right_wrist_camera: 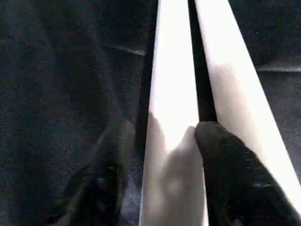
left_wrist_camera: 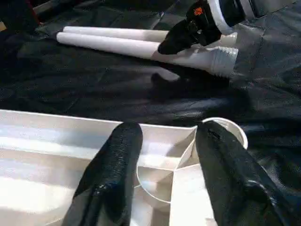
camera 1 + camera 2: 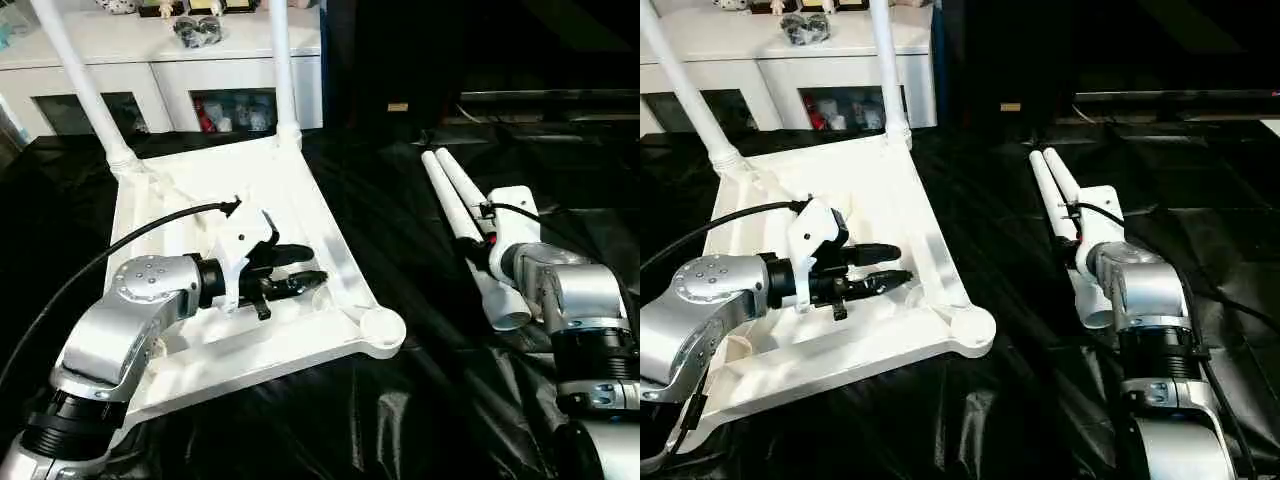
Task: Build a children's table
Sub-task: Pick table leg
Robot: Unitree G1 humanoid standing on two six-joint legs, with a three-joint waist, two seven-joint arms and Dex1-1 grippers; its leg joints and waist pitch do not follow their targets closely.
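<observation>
Black fingers (image 1: 221, 165) of the right gripper (image 1: 162, 174) straddle one loose leg (image 1: 171, 122), jaws apart; a skewed closure may roll it. Left gripper (image 2: 167, 176) gapes over the upturned tabletop's (image 3: 300, 200) near-right corner socket (image 3: 383, 327).

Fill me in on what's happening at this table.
A robot is building a children's table. The tabletop lies underside up on black sheeting, with two legs already standing in its far sockets. The left gripper hovers open over the ribbed underside, near the empty near corner socket. The right gripper straddles one of the two loose legs lying side by side to the right, fingers apart, not yet closed on it.
</observation>
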